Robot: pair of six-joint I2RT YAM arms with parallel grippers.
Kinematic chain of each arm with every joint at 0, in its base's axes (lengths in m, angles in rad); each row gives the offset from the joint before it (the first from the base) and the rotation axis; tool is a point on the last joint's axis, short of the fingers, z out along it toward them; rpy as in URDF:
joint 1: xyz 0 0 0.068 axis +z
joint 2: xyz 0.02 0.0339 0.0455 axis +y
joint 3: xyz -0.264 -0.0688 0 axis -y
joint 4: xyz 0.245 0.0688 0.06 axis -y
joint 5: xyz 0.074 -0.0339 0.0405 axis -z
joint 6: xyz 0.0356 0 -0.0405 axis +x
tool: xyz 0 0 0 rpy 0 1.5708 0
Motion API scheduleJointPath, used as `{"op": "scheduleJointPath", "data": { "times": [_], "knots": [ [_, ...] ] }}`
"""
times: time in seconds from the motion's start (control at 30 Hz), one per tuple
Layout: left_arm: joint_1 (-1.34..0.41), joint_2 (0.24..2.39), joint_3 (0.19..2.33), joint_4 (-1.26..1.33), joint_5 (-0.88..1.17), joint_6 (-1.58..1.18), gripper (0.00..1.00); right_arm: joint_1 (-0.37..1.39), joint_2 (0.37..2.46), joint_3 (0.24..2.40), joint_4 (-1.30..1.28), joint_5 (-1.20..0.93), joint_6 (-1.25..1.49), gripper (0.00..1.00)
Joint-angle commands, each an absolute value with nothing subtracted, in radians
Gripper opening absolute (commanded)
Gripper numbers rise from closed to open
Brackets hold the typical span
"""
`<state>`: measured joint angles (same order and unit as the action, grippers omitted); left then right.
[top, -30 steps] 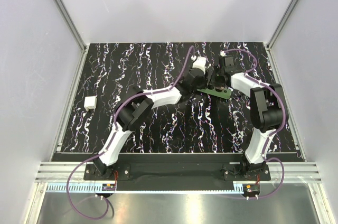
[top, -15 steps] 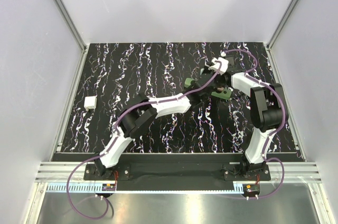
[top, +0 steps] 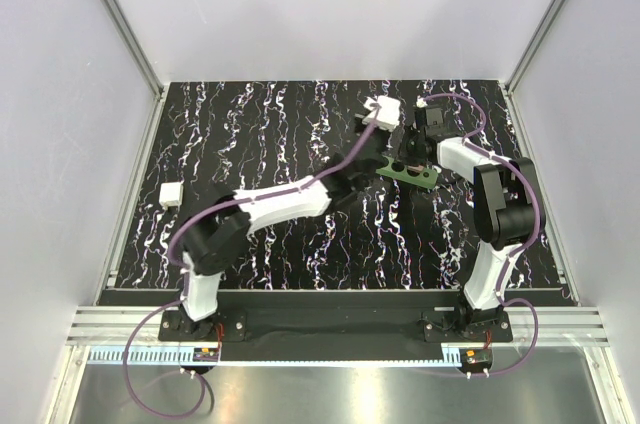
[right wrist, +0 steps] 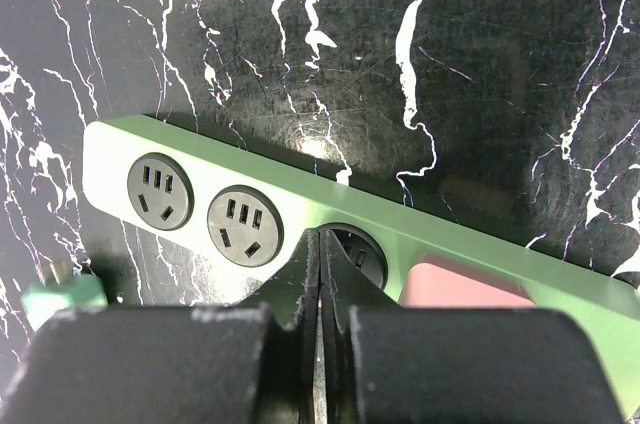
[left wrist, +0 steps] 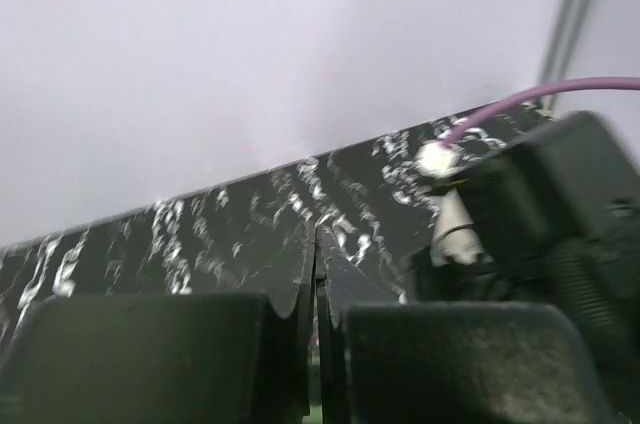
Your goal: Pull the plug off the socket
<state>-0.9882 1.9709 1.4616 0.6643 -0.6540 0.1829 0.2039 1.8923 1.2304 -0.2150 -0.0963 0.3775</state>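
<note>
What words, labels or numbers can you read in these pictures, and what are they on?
No readable text in any view.
Socket: green face with holes and a reddish patch, no print showing.
Small boards at the arm bases: too small to read.

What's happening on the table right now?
The right gripper, shut, sits tip-down on the green power strip just right of the table's centre, apparently pinning it. The left gripper is shut on nothing, raised close by. The two socket holes in clear view are empty, and no plug shows in the strip. A small white block lies apart near the left edge.
</note>
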Motion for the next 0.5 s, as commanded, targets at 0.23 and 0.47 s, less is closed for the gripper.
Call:
{"op": "scheduleJointPath", "data": {
  "times": [0.23, 0.47],
  "knots": [
    [-0.862, 1.677, 1.252, 0.049, -0.61, -0.334, 0.62, 0.219, 1.959, 1.216, -0.307, -0.137, 0.351, 0.02],
    [-0.74, 1.658, 1.218, -0.165, -0.216, -0.345, 0.86, 0.219, 1.948, 1.212, -0.296, -0.155, 0.344, 0.02]
  ]
}}
